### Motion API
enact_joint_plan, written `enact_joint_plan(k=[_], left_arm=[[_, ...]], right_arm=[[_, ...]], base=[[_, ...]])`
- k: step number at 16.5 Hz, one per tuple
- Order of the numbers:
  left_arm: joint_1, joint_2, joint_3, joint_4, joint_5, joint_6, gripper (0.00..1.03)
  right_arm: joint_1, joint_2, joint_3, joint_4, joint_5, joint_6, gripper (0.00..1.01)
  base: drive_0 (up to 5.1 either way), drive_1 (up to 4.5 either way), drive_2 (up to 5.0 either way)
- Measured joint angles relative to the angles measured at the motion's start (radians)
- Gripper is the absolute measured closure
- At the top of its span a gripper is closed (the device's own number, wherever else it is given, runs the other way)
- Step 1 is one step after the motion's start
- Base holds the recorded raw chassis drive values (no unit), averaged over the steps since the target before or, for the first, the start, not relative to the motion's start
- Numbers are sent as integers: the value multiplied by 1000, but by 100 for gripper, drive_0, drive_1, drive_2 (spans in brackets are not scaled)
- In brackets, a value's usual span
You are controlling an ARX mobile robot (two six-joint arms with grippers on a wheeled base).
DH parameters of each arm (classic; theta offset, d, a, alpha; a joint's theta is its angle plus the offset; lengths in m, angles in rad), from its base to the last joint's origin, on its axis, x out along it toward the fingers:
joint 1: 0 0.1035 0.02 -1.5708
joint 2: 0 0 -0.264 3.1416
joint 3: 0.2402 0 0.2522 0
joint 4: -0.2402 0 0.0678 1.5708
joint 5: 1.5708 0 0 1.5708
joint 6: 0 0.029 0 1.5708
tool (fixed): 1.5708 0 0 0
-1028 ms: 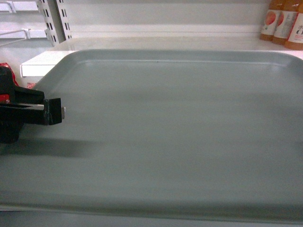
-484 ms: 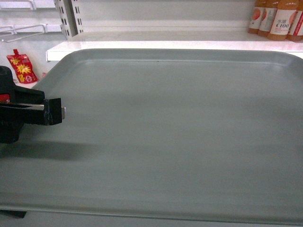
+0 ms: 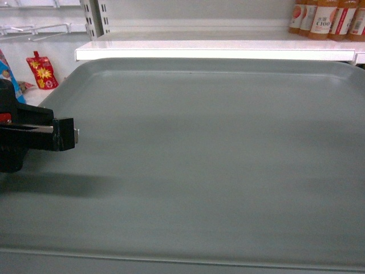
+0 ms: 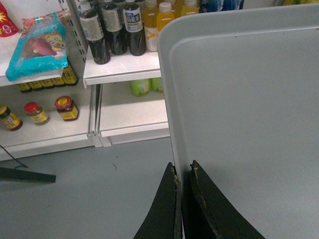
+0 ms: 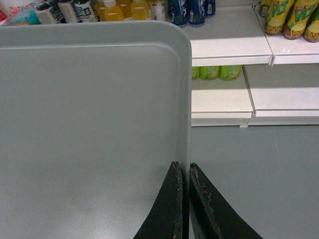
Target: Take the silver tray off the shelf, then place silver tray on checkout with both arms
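The silver tray (image 3: 217, 165) is held level in front of the shelf (image 3: 217, 53), clear of its boards, w/ grey floor (image 4: 89, 184) seen below in both wrist views. The left gripper (image 4: 182, 174) is clamped on the tray's left rim, jaws nearly closed. The right gripper (image 5: 184, 172) is clamped likewise on the right rim. Drink bottles (image 3: 325, 18) are seen at the shelf's far right end, and a red pouch (image 3: 41, 71) off its left end.
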Motion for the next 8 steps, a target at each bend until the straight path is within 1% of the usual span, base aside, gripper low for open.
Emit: enact_joint_plan(k=[6,8], left_arm=[[0,0,0,5,2,1,99],[-1,0,0,-3,0,1,99]], right_arm=[[0,-1,0,11,-2,0,99],[0,0,0,-2,-2,0,99]], base=[[5,-413,423],[3,-415,421]])
